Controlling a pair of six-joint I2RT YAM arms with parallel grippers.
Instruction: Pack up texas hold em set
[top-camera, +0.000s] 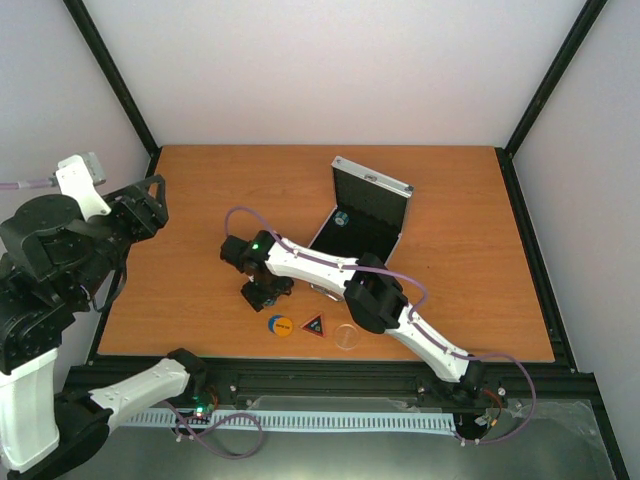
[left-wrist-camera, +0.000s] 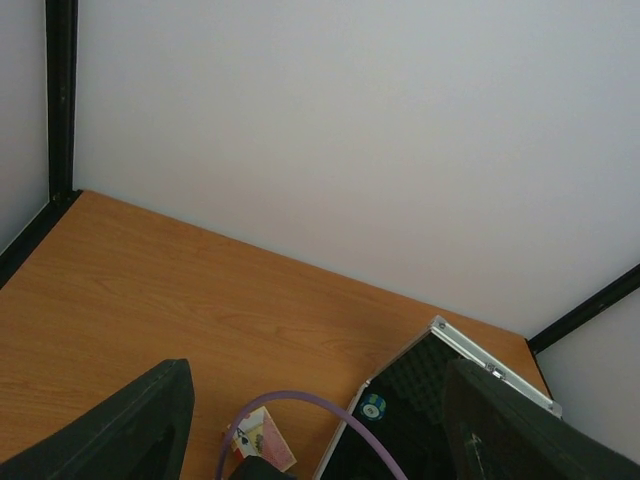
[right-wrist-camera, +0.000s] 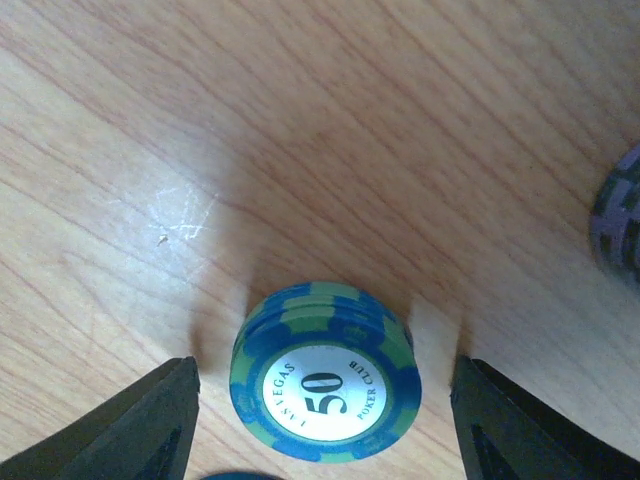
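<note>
The silver case (top-camera: 372, 183) lies open at mid-table, its black lining (left-wrist-camera: 420, 400) holding one blue-green chip (top-camera: 342, 218). My right gripper (top-camera: 262, 293) is down on the table left of the case. It is open, and its fingers (right-wrist-camera: 150, 420) stand either side of a small stack of blue-green "50" chips (right-wrist-camera: 325, 395) with a gap on each side. A dark chip (right-wrist-camera: 622, 220) lies close by. The orange disc (top-camera: 281, 325), black-red triangle (top-camera: 314, 324) and clear disc (top-camera: 347, 337) sit near the front edge. The pink-white card pack (left-wrist-camera: 262, 440) lies left of the case. My left gripper (top-camera: 152, 203) hangs open and empty at the far left.
The right arm (top-camera: 400, 310) and its purple cable (left-wrist-camera: 300, 400) stretch across the table in front of the case. Black frame posts (top-camera: 110, 70) and white walls close the table in on three sides.
</note>
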